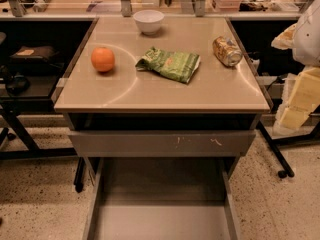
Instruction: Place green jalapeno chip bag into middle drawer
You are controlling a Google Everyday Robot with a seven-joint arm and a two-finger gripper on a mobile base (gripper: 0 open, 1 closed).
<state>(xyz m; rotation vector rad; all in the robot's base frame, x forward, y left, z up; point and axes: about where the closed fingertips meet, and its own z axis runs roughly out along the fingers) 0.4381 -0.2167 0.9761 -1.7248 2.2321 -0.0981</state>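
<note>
The green jalapeno chip bag lies flat on the tan cabinet top, right of centre, between an orange and a gold can. The middle drawer is pulled out towards me below the cabinet, with its bare grey floor showing and nothing in it. My gripper shows as pale yellow-white parts at the right edge of the view, beside the cabinet's right side and higher than the bag. It holds nothing that I can see and is well apart from the bag.
An orange sits left of the bag, a white bowl at the back, and a gold drink can lies on its side at the right. A grey drawer front with white scratches is above the open drawer. Dark shelving stands to the left.
</note>
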